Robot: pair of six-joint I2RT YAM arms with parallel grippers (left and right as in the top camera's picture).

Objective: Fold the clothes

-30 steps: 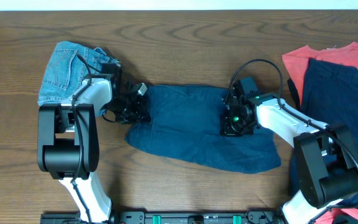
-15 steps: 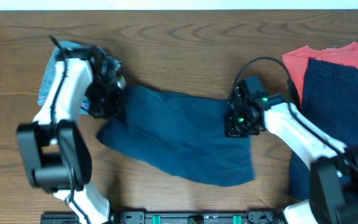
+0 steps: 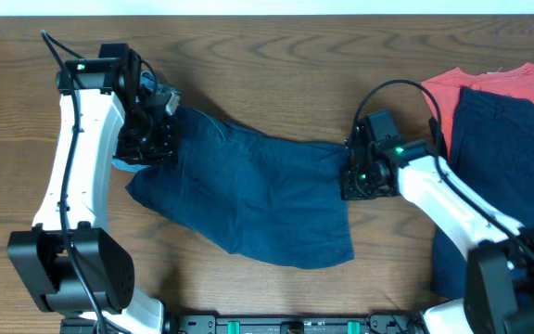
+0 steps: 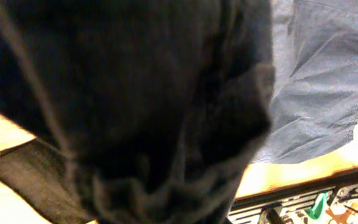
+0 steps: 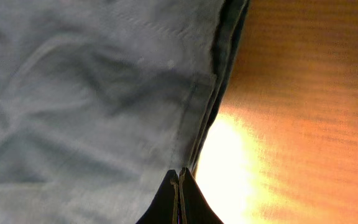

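The clothes in hand are wide dark navy shorts (image 3: 248, 199), stretched between both arms across the middle of the table (image 3: 276, 74). My left gripper (image 3: 156, 130) is shut on their left edge and holds it raised, so the cloth sags toward the table. In the left wrist view dark fabric (image 4: 135, 106) hangs right over the lens and hides the fingers; a lit part of the shorts (image 4: 316, 93) lies beyond. My right gripper (image 3: 353, 178) is shut on the right hem. The right wrist view shows its tips (image 5: 179, 177) pinched together on the hem of the shorts (image 5: 92, 93).
Light-blue denim shorts (image 3: 124, 165) lie mostly hidden under my left arm. At the right edge a coral-red shirt (image 3: 471, 83) lies with another navy piece (image 3: 508, 139) on top of it. The arm bases stand along the front edge.
The left gripper has carried the shorts leftward. The left arm swung up and away, lifting the left edge off the table; the right gripper shifted slightly with the hem.
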